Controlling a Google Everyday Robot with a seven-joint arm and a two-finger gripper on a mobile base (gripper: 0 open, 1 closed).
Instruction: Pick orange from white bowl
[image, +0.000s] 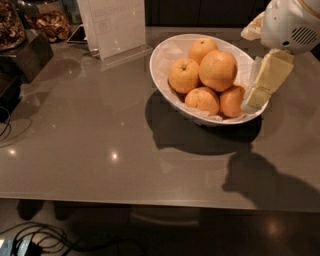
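Observation:
The white bowl (161, 75) stands on the grey table at the back right and holds several oranges on a paper liner. The orange (218, 70), the largest one, lies on top near the middle. Smaller oranges lie around it; the one with a green stem dot (183, 75) is on its left. My gripper (260, 86), cream-coloured under a white wrist housing (290, 25), hangs over the bowl's right rim, just to the right of the orange and apart from it. Its tip sits next to a small orange (231, 101) at the rim.
A clear sign holder (116, 27) stands behind the bowl on the left, with a phone (80, 34) beside it. Snack containers (50, 22) and a dark box (26, 56) are at the far left. The table's front edge (150, 202) runs across below.

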